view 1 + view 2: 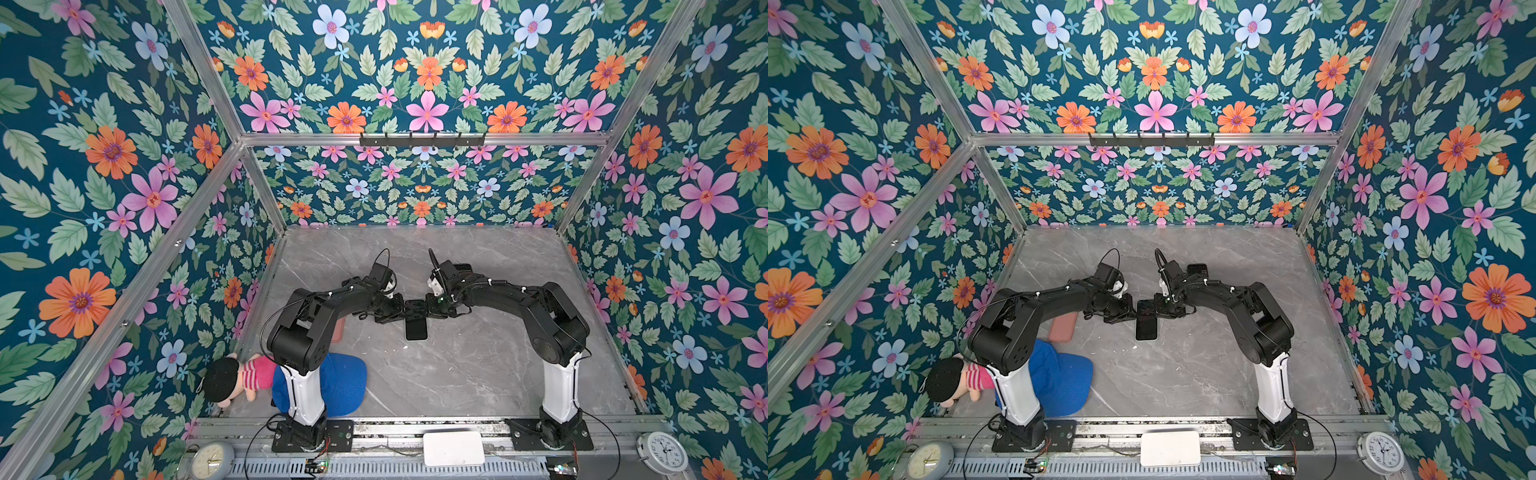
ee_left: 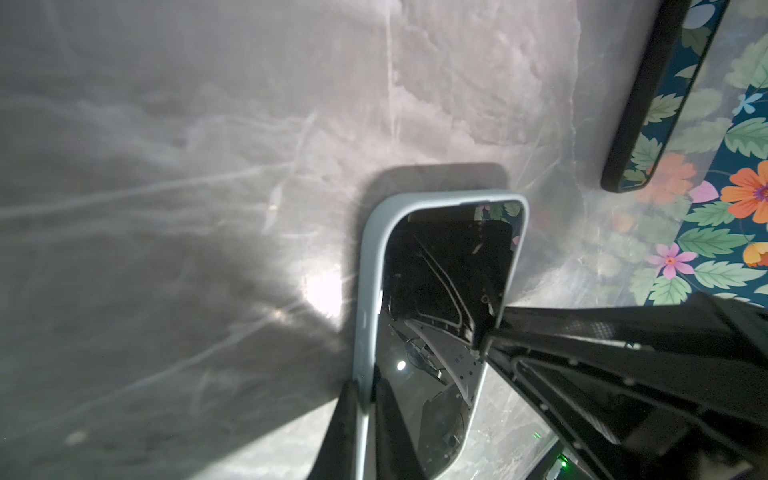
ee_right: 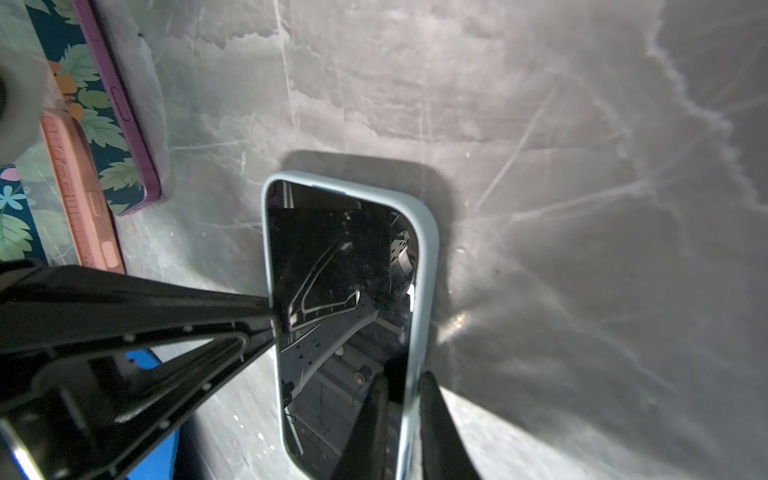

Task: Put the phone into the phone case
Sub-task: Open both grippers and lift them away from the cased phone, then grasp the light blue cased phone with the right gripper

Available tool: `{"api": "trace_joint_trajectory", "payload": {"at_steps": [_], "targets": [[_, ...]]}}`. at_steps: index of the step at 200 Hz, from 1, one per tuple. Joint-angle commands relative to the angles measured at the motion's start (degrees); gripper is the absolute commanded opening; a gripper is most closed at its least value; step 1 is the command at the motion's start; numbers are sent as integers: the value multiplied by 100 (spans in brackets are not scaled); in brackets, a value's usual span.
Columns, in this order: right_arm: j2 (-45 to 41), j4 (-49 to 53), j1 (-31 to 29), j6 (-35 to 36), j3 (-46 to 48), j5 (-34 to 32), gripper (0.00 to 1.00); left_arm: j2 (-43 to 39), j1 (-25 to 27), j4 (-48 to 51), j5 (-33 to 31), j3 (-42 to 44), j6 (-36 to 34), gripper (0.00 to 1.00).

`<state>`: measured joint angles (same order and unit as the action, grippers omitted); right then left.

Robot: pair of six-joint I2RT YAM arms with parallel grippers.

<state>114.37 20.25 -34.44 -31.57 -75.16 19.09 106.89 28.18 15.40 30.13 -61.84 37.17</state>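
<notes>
— Well, the phone [image 2: 449,266] sits screen-up inside the pale blue phone case [image 2: 370,257], mid-table on the grey marble tabletop [image 1: 478,374].
— And both ends are on it! Left gripper [image 2: 365,386] nearly closed, fingers straddling 1 long rim of the case; right gripper [image 3: 403,378] pinched the same way on the opposite rim.
— So the insertion's mostly done?
— Looks that way to me: blue rim shows round the free end and along both long sides. Whether the end by the grippers has snapped in, can't tell, the fingers cover it.
— What's left?
— Likely a final press to seat the edges, then release. The salmon-pink case [image 1: 1063,327] off to the left lies apart, not in play.
</notes>
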Motion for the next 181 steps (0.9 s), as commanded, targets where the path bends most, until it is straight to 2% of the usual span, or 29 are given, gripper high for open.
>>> {"api": "trace_joint_trajectory", "payload": {"at_steps": [1, 28, 46, 61, 79, 132, 181], "targets": [[-167, 392, -15, -100, -61, -300, 38, -149, 20, 117, 36, 4, -12, 14], [-393, 755, -218, -319, -99, -878, 73, -479, -86, 274, -125, 96, -85, 28], [-377, 1145, -450, -536, -310, -1331, 89, -702, -240, 425, -230, 217, -193, 39], [-267, 1499, -602, -734, -558, -1676, 96, -902, -390, 561, -346, 318, -307, 46], [-120, 1858, -787, -880, -842, -2030, 99, -1151, -577, 685, -470, 455, -434, 51], [378, 2533, -1127, -1079, -1634, -2589, 99, -1534, -877, 851, -581, 763, -658, 66], [866, 2895, -1321, -1097, -2322, -2710, 99, -1761, -1030, 912, -575, 896, -720, 69]]}}
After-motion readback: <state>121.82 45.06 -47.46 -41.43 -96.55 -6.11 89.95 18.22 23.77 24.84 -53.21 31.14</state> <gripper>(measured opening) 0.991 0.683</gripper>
